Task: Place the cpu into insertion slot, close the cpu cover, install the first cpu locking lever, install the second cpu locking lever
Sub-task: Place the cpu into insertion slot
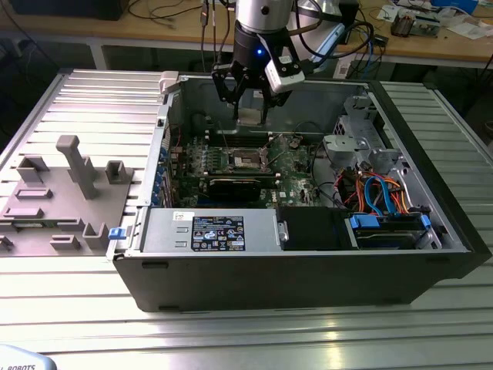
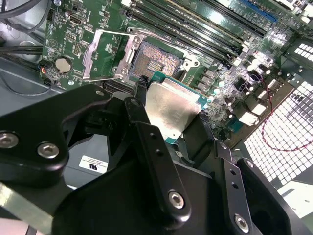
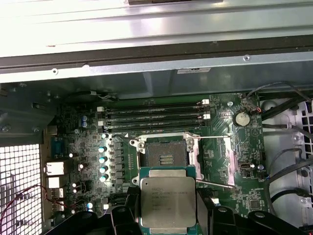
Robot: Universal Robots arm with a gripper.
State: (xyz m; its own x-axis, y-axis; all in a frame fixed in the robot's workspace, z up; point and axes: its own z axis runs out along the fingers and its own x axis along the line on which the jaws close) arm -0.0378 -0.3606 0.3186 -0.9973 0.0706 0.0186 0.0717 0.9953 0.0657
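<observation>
cpu [image 3: 167,200] clamped in tool [image 1: 250,108], near insertion slot [image 3: 166,155], cpu cover [image 2: 89,56] open, memory slots [image 3: 151,117] beside

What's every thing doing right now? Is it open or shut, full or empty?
hand: shut on the cpu, up above the board.
cpu: held in the air, not in the slot.
insertion slot: empty and uncovered.
cpu cover: open, lying beside the slot.
computer case: open, inside showing.
</observation>
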